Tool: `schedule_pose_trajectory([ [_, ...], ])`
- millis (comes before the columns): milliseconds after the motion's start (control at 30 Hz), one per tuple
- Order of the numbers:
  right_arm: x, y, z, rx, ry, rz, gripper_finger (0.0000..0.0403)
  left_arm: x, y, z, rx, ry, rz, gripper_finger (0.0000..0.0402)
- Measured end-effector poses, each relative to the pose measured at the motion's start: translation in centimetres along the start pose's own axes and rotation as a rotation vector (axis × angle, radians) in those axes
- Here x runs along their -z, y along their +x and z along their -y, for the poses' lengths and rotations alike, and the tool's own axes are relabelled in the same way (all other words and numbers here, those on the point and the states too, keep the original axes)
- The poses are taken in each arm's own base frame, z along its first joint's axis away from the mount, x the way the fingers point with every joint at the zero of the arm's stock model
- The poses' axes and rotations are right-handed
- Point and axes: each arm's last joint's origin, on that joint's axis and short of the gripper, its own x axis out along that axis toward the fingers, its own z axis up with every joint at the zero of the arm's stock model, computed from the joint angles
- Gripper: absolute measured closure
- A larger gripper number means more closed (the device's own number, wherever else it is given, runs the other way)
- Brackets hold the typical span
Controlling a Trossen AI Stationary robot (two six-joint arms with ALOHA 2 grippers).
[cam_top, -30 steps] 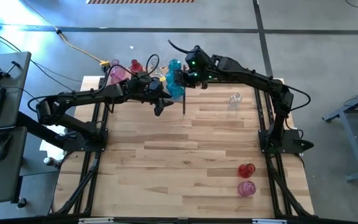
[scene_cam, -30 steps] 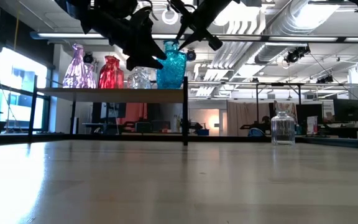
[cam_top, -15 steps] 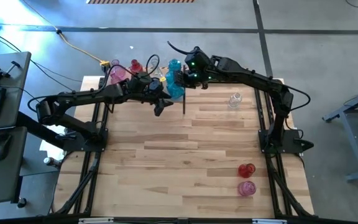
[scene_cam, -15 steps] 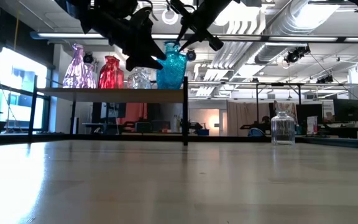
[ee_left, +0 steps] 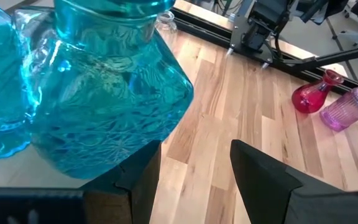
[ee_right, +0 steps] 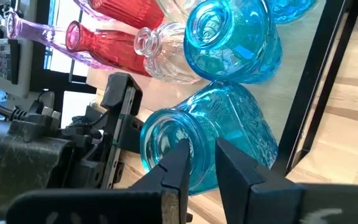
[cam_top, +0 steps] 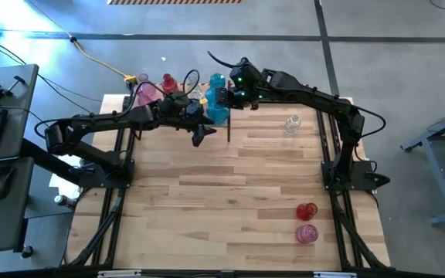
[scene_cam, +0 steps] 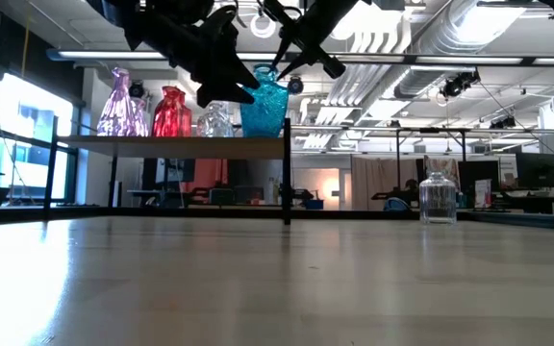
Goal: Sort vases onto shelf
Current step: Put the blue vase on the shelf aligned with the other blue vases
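Seen from above, both dark arms meet at the far edge of the table, over the shelf (cam_top: 178, 114), a light wood panel on a black frame. From this height the vases on it blur into spots of pink, red and teal. The level view across the table separates them: a pink vase (scene_cam: 120, 102), a red vase (scene_cam: 171, 112), a clear vase (scene_cam: 218, 120) and a teal vase (scene_cam: 264, 102) stand in a row on the shelf, the teal one at the end nearest the corner post.

The right gripper (ee_right: 199, 163) sits at the teal vase's (ee_right: 205, 143) neck, one finger inside the mouth and one outside, pinching the glass rim between nearly closed fingers. Its wrist camera also reveals a second teal vase (ee_right: 234, 40) just behind.

The left gripper (ee_left: 194, 165) hangs just beside the same vase's body, fingers apart and grasping nothing; whether a finger brushes the glass is hard to judge. Its camera shows the vase's (ee_left: 104, 93) body up close: translucent glass with a pressed, crackled pattern and bulging shoulders.

The overhead view shows all the unsorted vases: a small clear jar-shaped vase (cam_top: 292, 123) on the plank-striped tabletop (cam_top: 230, 193) well apart from the shelf, and a red round-bodied vase (cam_top: 307, 211) beside a ribbed pink vase (cam_top: 307, 233) near the front right corner.
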Motion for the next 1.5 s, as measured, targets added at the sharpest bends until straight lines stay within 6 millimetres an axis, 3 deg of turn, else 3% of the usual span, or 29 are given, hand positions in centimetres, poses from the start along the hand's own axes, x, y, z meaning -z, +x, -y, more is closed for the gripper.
schedule_pose_trajectory([
  [400, -0.3, 0.0, 0.2, 0.015, 0.007, 0.025, 0.0309, 0.1, 0.0, 0.0, -0.005, -0.019, -0.007, 0.0216],
  [1300, -1.2, -0.2, 0.7, -0.029, -0.061, -0.029, 0.0308, 0.4, -0.1, -0.2, -0.063, -0.045, -0.030, 0.0216],
  [1500, -1.7, -1.3, 0.7, -0.060, -0.081, -0.022, 0.0308, 0.3, -0.2, -0.2, -0.060, -0.059, -0.023, 0.0216],
])
